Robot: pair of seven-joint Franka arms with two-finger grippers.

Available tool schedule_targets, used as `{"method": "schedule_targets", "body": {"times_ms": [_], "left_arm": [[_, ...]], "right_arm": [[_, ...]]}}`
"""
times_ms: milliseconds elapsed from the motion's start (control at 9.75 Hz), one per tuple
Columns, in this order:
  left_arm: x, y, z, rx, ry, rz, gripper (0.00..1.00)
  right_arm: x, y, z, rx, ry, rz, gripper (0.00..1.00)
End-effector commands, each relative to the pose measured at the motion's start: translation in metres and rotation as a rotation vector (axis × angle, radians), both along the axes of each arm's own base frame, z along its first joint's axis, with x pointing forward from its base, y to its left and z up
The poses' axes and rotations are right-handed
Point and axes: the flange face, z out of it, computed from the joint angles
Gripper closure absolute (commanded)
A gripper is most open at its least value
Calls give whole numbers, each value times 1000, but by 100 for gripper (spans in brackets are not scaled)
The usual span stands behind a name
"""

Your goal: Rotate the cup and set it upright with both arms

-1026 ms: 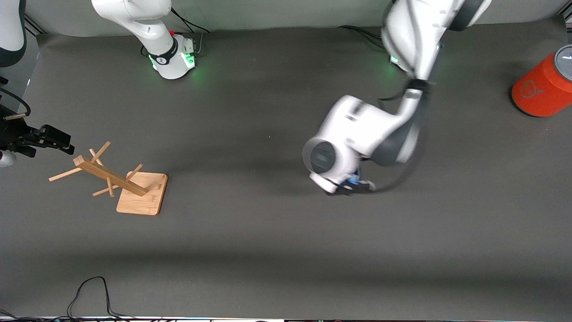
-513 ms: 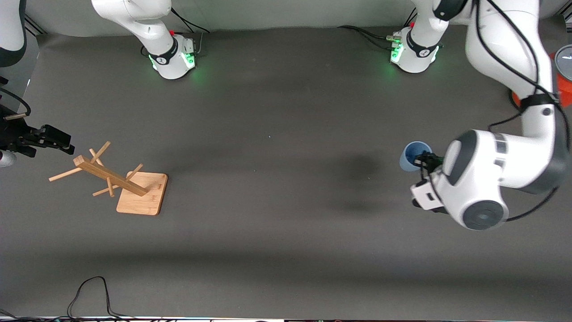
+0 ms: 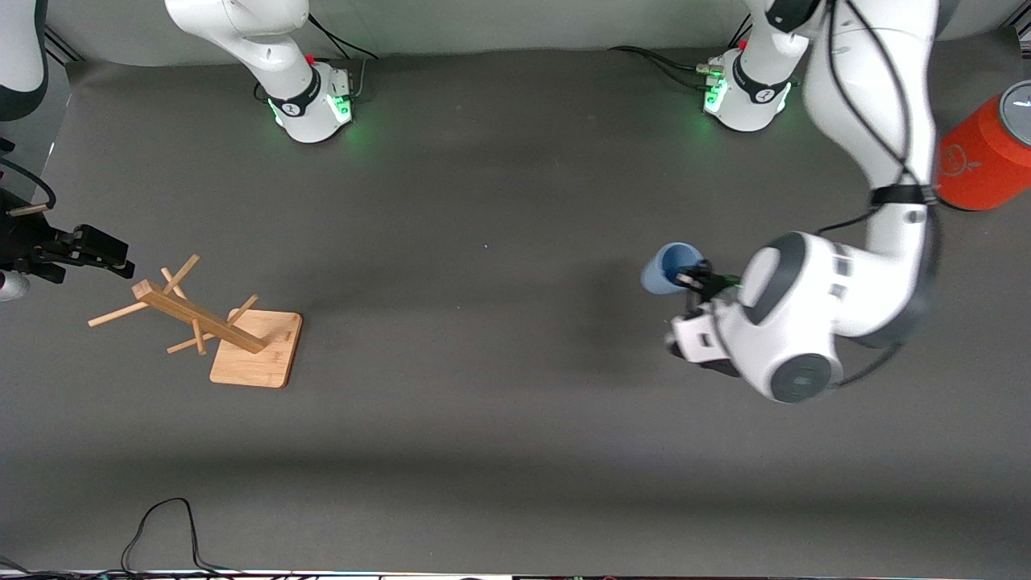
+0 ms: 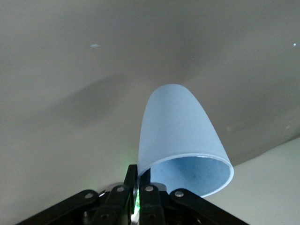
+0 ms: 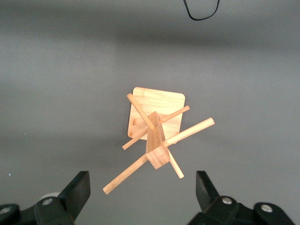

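My left gripper [image 3: 697, 282] is shut on the rim wall of the pale-blue cup [image 3: 671, 267], one finger inside and one outside. It holds the cup in the air over the table toward the left arm's end. The cup is tilted, with its open mouth showing in the front view. In the left wrist view the cup [image 4: 180, 136] points its base away from my left gripper [image 4: 140, 174]. My right gripper [image 3: 113, 259] is open and empty, waiting over the wooden peg rack [image 3: 201, 322] at the right arm's end; its jaws stand wide apart in the right wrist view [image 5: 143, 187].
The wooden peg rack [image 5: 154, 136] stands on a square wooden base [image 3: 258, 354]. A large orange cylinder with a grey lid [image 3: 979, 165] lies at the left arm's end near the bases. A black cable [image 3: 161, 524] loops at the table's edge nearest the front camera.
The left arm swung with the cup from the table's middle toward its own end, then came partway back. The cup stays gripped. The right arm has not moved.
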Motion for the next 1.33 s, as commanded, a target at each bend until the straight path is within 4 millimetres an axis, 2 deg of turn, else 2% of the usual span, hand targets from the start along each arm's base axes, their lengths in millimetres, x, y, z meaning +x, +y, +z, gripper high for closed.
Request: {"method": "schedule_targets", "body": {"times_ms": [0,103,205,410,615,718,821,923,1026,1128,1231], "left_arm": [[-33,-62,-35,100,-30,70,100],[-42,-78,-51,133,-49,109,100],[-46,-79,-66,153,-60,138,100],[-53,-86,-82,162,-63,131,100],[-59,-95,-93,175,-70,112,74],[-59,-96,-93,173,-72,112,54],[-59,-96,-89,173,-70,109,34],[-59,-95,-83,177,-68,114,31],[-59,-94,-68,200,-64,131,0],[-53,-88,-42,219,-67,123,0],[-40,-71,-9,226,-84,128,0]], "right_arm": [[-2,2,3,-6,-8,-17,0],[-2,2,3,-6,-9,-17,0],[0,2,-1,-7,-5,-15,0],[0,2,-1,-7,-6,-15,0],[3,2,-6,-7,1,-14,0],[3,2,-5,-7,0,-14,0],[4,2,-4,-7,-3,-15,0],[4,3,-4,-7,-2,-12,0],[4,3,-4,-5,-2,-14,0],[4,4,-4,-7,-2,-11,0],[3,3,-3,-5,-3,-12,0]]}}
